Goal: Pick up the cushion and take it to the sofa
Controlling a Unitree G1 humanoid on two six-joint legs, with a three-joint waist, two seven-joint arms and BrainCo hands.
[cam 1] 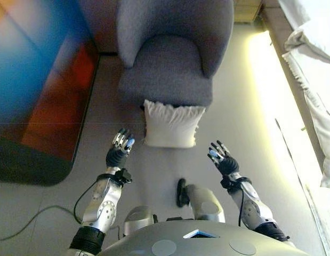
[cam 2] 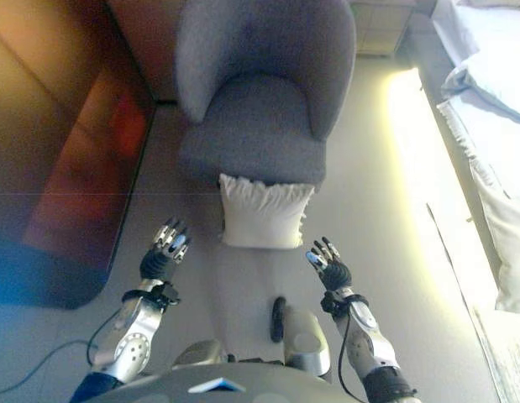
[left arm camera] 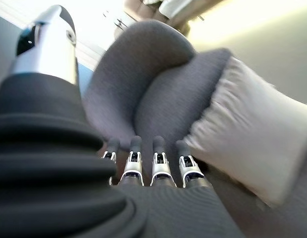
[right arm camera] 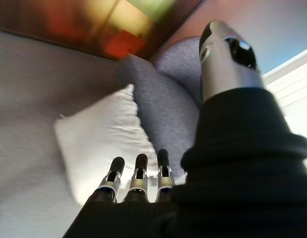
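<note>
The white, soft fabric cushion (cam 1: 171, 124) leans on the floor against the near edge of the grey upholstered sofa chair (cam 1: 170, 48). Your left hand (cam 1: 120, 145) and right hand (cam 1: 222, 157) flank it, fingers straight, empty. It looks light and squashy; squeeze both side edges.

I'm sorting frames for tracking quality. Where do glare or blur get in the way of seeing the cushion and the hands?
Left eye view: a bright glare band runs along the floor, clear of the cushion; left hand and right hand read clearly, fingers straight. Left wrist view: the cushion's edges smear. Right wrist view: the cushion and the grey sofa are soft, while the fingers are sharper.
</note>
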